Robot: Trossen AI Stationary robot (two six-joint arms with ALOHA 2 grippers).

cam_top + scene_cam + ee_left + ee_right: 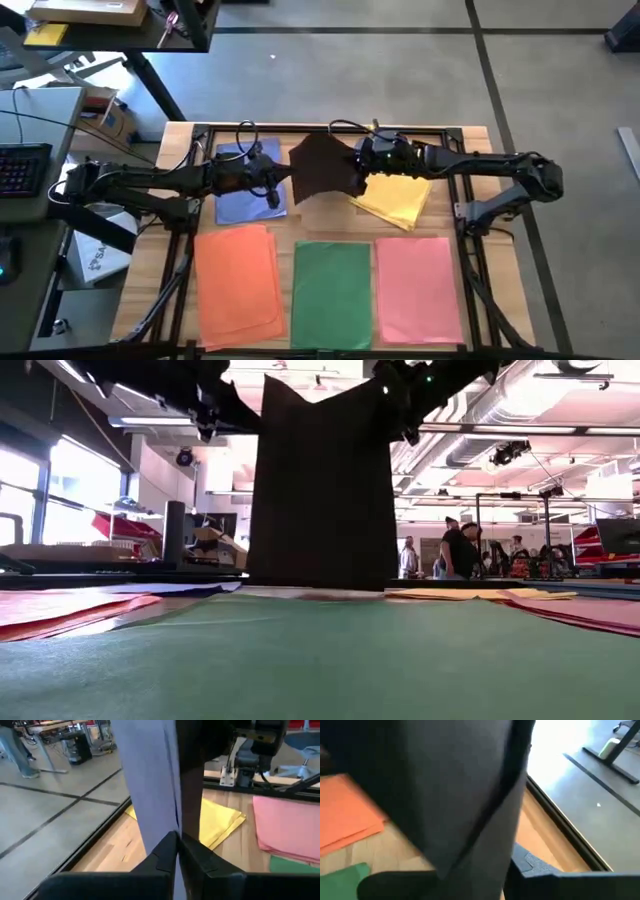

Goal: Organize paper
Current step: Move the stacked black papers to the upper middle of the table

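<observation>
Table point(470, 140): wood, centre of high view.
Blue paper point(240, 195): upper left of table, flat; left edge of dark brown sheet point(150, 795) lifted, pinched between closed fingers point(165, 855) of left gripper point(268, 183).
Dark brown sheet point(325, 165): upper centre, raised off table, hanging upright in low view point(320, 490); clamped at its right edge by right gripper point(362, 160), jaws together on it.
Yellow paper point(395, 200): upper right, skewed.
Orange paper point(238, 280): lower left.
Green paper point(332, 295): lower centre.
Pink paper point(418, 290): lower right.
People point(455, 550): standing, right background of low view.
</observation>
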